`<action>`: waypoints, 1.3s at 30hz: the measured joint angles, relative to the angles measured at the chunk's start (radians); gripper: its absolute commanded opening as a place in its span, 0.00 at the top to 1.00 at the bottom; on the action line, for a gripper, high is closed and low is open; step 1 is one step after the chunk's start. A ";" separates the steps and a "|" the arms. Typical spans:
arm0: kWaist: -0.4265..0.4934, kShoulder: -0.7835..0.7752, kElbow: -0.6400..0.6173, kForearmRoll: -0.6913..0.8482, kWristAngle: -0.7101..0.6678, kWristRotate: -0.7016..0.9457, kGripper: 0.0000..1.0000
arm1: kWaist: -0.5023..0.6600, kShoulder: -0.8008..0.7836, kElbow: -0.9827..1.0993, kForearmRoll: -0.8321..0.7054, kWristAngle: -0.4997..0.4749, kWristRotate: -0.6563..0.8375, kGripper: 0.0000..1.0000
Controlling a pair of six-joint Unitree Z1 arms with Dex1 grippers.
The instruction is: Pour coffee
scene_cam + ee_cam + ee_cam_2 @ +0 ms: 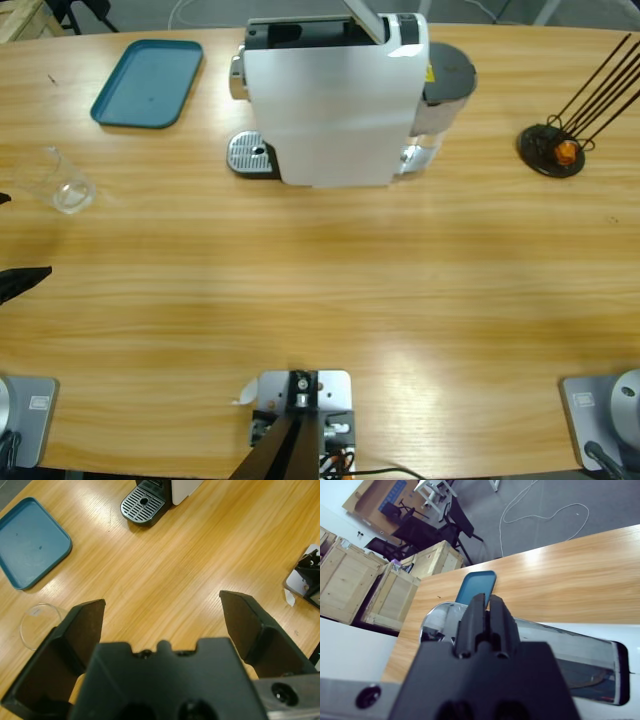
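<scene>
The counter (330, 280) is made of pale wood with a visible grain and a soft sheen under the lights. The tumbler (68, 188) is of clear glass. A matt teal plastic tray (147, 84) is seen, and a machine (330, 100) cased in smooth white plastic with a perforated metal grid (143, 503). The left pincer (162, 617) is of matt black plastic.

The tray (147, 83) lies left of the coffee machine (335, 95), the glass (68, 186) nearer.
</scene>
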 measured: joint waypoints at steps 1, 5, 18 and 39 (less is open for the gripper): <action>0.000 0.000 0.000 0.000 0.000 0.000 0.01 | 0.000 0.002 0.000 0.000 0.000 0.000 1.00; 0.000 0.000 0.000 0.000 0.000 0.000 0.01 | 0.007 0.021 -0.005 -0.004 0.004 0.000 1.00; 0.000 0.000 0.000 0.000 0.000 0.000 0.01 | 0.026 0.078 0.008 -0.011 0.046 -0.003 1.00; 0.000 0.000 0.000 0.000 0.000 0.000 0.01 | 0.029 0.120 0.001 0.016 0.046 -0.018 1.00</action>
